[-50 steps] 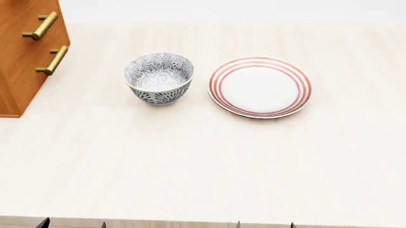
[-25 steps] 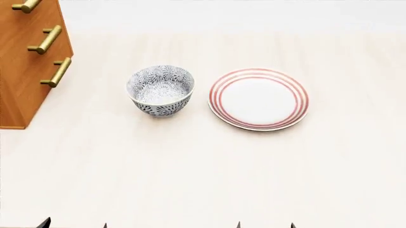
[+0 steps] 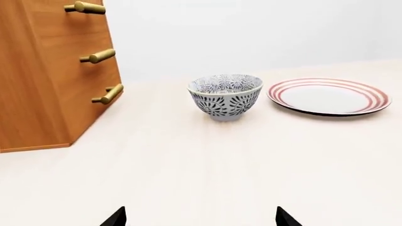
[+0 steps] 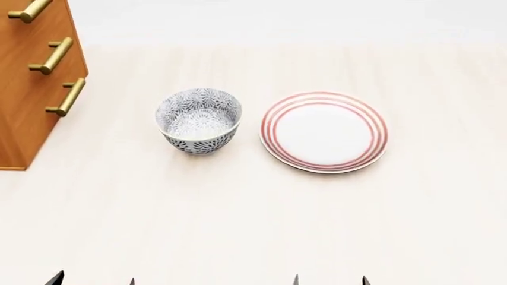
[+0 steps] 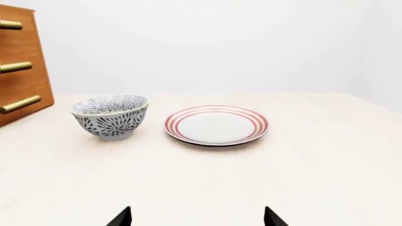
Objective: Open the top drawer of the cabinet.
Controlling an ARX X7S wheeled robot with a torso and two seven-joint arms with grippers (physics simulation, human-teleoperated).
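Observation:
The orange-brown cabinet (image 4: pixel 24 107) stands at the table's far left, its three drawers all shut. The top drawer's brass handle (image 4: pixel 30 10) is at the head view's upper left edge, above two like handles. It also shows in the left wrist view (image 3: pixel 84 7) and the right wrist view (image 5: pixel 11 25). My left gripper (image 4: pixel 92 281) is open and empty at the near edge, far from the cabinet; only its dark tips show in the left wrist view (image 3: pixel 201 219). My right gripper (image 4: pixel 330 281) is open and empty too, as in the right wrist view (image 5: pixel 196 219).
A blue-patterned bowl (image 4: pixel 199 120) stands right of the cabinet. A white plate with red rings (image 4: pixel 323 131) lies right of the bowl. Both sit on the pale wooden table (image 4: pixel 253 225). A white wall is behind.
The head view has shifted: bowl, plate and cabinet sit lower in the picture, and the top drawer's handle has come into view. The gripper tips stay at the bottom edge.

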